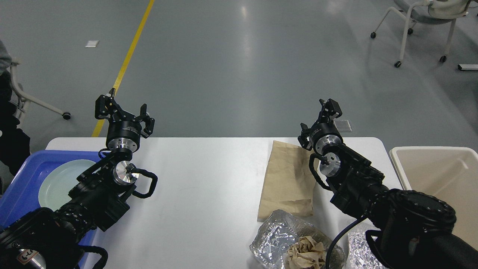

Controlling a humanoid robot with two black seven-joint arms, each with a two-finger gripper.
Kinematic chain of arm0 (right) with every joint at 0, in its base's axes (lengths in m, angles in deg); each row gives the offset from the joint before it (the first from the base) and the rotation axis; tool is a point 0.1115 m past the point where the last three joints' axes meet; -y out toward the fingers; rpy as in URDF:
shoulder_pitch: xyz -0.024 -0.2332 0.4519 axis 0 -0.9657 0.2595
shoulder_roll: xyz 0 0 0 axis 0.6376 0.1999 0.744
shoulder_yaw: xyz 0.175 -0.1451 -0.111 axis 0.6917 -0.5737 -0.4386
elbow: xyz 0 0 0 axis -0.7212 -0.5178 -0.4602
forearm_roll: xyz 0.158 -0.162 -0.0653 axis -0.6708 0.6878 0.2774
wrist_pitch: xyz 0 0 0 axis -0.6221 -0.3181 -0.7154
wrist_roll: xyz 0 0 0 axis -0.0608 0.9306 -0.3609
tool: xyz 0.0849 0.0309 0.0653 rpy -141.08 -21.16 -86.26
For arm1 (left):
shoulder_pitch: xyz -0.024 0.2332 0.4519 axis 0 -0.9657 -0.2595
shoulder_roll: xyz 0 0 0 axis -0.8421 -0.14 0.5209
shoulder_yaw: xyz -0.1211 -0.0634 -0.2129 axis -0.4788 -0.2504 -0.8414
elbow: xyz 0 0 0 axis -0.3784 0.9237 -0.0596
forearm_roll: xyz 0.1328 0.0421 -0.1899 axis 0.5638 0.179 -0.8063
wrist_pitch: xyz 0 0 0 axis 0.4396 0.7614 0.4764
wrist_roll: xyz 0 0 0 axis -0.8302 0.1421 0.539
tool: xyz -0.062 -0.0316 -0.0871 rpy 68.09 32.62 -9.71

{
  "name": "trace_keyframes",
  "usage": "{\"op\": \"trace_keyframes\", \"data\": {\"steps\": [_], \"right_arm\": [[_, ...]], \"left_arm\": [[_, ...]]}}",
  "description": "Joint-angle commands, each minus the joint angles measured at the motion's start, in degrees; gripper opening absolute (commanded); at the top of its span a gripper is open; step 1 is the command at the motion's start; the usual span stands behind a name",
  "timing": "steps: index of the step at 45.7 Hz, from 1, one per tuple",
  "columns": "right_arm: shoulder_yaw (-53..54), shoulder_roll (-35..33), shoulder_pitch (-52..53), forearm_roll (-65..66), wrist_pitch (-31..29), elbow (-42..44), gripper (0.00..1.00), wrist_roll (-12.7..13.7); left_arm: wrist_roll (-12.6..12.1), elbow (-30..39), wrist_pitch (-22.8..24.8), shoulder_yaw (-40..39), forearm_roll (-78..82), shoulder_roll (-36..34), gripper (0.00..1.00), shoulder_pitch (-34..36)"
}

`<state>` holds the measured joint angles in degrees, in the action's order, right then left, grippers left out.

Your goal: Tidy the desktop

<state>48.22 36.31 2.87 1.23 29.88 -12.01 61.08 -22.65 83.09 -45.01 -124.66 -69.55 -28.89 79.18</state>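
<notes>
Here, in the head view, the desktop [209, 186] lies below both arms, its long axis running left to right, its far edge with rounded corners meeting the grey floor [239, 67]. The left gripper [125, 112] hangs above the far left corner of the desk, fingers spread apart and holding nothing. The right gripper [328, 108] hangs past the far edge toward the right corner; its fingers are spread apart too, holding nothing.

A flat brown paper bag [285, 179] lies right of the desk's middle, reaching from the far edge toward the near edge. Crumpled foil [276, 235] holding wadded brown paper [306, 252] sits at the near edge.

A blue tray [22, 186] with a pale plate [59, 183] is at the left edge, a beige bin [440, 175] by the right edge. A yellow line [129, 56] crosses the floor; wheeled chairs [422, 22] stand beyond.
</notes>
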Motion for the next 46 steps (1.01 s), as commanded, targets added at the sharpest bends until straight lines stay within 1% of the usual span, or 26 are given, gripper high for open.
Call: {"op": "trace_keyframes", "data": {"steps": [1, 46], "right_arm": [[0.1, 0.0, 0.0, 0.0, 0.0, 0.0, 1.00, 0.0], [0.1, 0.0, 0.0, 0.0, 0.0, 0.0, 1.00, 0.1]], "left_arm": [[0.0, 0.2, 0.0, 0.0, 0.0, 0.0, 1.00, -0.1], [0.0, 0.2, 0.0, 0.0, 0.0, 0.0, 1.00, -0.1]]}}
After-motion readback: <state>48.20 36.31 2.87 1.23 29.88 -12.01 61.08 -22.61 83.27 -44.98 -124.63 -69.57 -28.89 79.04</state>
